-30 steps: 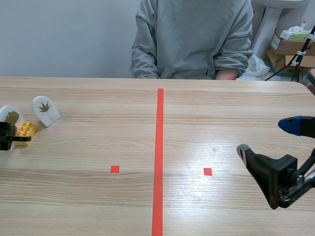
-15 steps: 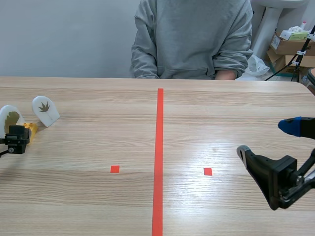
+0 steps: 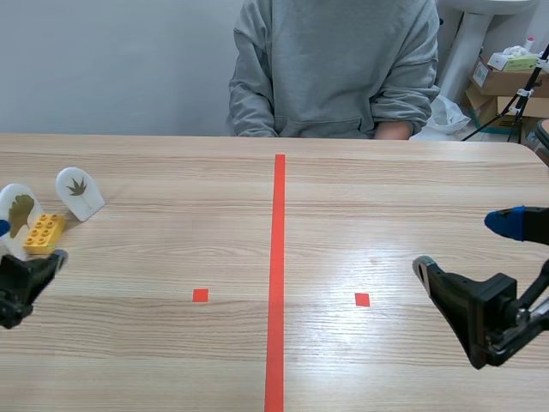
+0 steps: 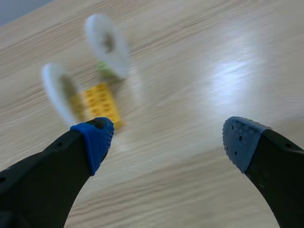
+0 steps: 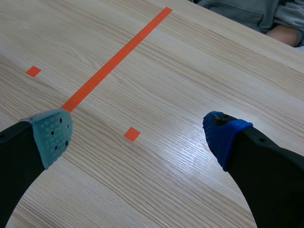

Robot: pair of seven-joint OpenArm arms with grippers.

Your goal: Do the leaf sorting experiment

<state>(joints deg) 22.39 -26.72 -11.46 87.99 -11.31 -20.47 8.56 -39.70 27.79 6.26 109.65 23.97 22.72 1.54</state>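
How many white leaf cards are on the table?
2, both far left: the maple card stands beyond the yellow brick; the second card is beside the brick. None seems hidden.

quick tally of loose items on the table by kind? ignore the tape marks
white leaf pieces: 2 (dark-leaf piece, olive-leaf piece)
yellow brick: 1
total: 3
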